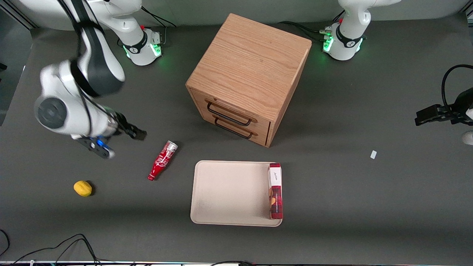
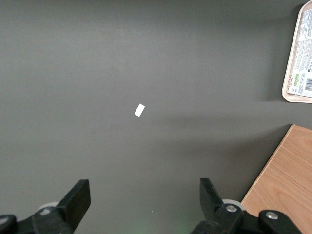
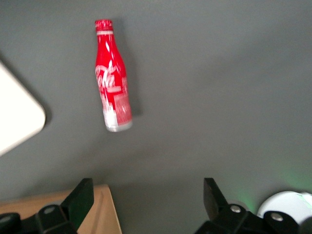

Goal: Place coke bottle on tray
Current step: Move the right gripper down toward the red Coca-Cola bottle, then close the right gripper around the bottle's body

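Coke bottle (image 1: 163, 160) lies on its side on the dark tabletop (image 1: 369, 207), beside the beige tray (image 1: 229, 192) and apart from it — red cap toward the front camera. End effector (image 1: 122, 138) hovers near the bottle's silvery base, fingers spread wide, holding nothing. A red plaid box (image 1: 275, 191) lies on the tray's edge. A lemon (image 1: 82, 188) sits toward the working arm's end — a wooden drawer cabinet (image 1: 248, 77) stands farther back.
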